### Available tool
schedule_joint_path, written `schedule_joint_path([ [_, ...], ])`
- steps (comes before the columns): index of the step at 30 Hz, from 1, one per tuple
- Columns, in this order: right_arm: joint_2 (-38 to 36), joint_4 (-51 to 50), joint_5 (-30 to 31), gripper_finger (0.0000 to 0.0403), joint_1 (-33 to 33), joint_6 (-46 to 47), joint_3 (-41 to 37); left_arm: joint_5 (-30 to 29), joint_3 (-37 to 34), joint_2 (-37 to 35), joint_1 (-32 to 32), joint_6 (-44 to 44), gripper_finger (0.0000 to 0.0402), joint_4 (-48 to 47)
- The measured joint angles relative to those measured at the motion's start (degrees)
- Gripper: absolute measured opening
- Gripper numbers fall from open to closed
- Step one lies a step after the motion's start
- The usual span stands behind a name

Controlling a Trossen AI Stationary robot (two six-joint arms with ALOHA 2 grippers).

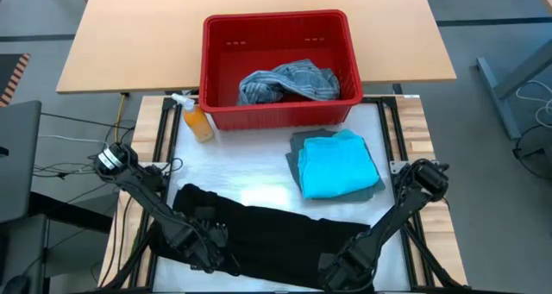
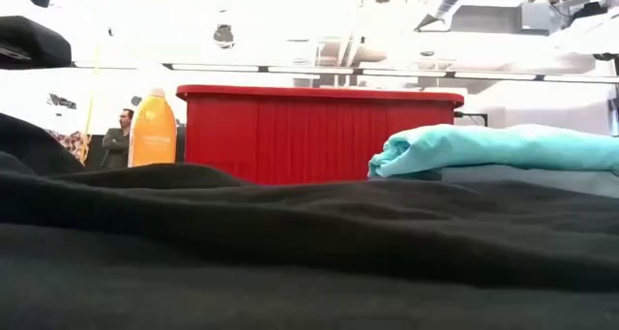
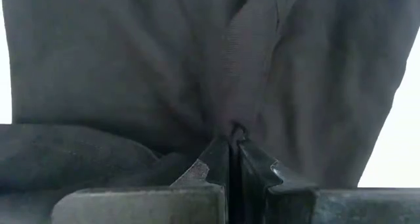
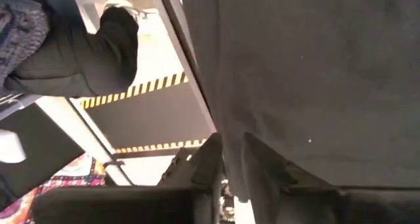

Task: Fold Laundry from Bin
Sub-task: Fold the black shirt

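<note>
A black garment (image 1: 267,229) lies spread in soft wrinkles along the table's near edge and fills the foreground of the low view (image 2: 290,262). My left gripper (image 1: 210,240) is shut on its left part. My right gripper (image 1: 343,264) stands at its right near edge, fingers slightly apart with the cloth's edge between them (image 4: 233,161). A folded turquoise garment (image 1: 336,163) rests on a grey-green one (image 1: 297,143) at the right. The red bin (image 1: 276,22) at the far side holds a mottled blue-grey garment (image 1: 289,80). My left gripper pinches a raised fold of the black cloth (image 3: 233,127) between its two fingertips, coming from above and pointing down. Around the pinch the cloth lies slack on the table. My right gripper has the garment's edge (image 4: 230,145) in the gap between its fingers; whether they touch it I cannot tell.
An orange spray bottle (image 1: 197,120) stands left of the bin's near corner. White table surface (image 1: 233,165) shows between the bin, the folded stack and the black garment. A person (image 2: 121,136) stands in the room beyond the table.
</note>
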Motion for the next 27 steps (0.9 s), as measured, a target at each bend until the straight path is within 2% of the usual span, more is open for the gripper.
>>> schedule_joint_path([
  [6,-1.52,-2.54,-0.71,0.0133,-0.47,-0.26,0.07,-1.03,0.0,0.07,0.0,1.11,0.0002,0.03],
  [8,-2.46,-3.77,2.55,0.0149,-0.76,-2.95,0.07,-2.57,0.0,0.11,0.0,1.37,0.0008,-0.02],
  [11,-3.39,-6.2,12.46,0.0167,-0.9,-6.64,0.07,-2.98,0.0,0.13,0.0,2.89,0.0028,-0.5],
  [15,-3.45,-7.58,17.08,0.0173,-2.43,-8.58,-0.09,-2.14,1.32,0.13,0.0,3.99,0.0069,-5.75],
  [21,-3.48,-7.62,20.68,0.0171,-4.75,-13.68,-0.72,-0.98,8.45,-0.01,-0.03,4.58,0.0133,-20.08],
  [24,-3.48,-7.75,22.59,0.0171,-5.45,-14.83,-0.72,4.33,11.18,-1.53,-0.35,4.57,0.0156,-22.55],
  [27,-3.48,-7.57,23.18,0.0171,-5.45,-15.71,-0.72,5.22,11.87,-3.38,-0.44,3.95,0.0166,-22.45],
])
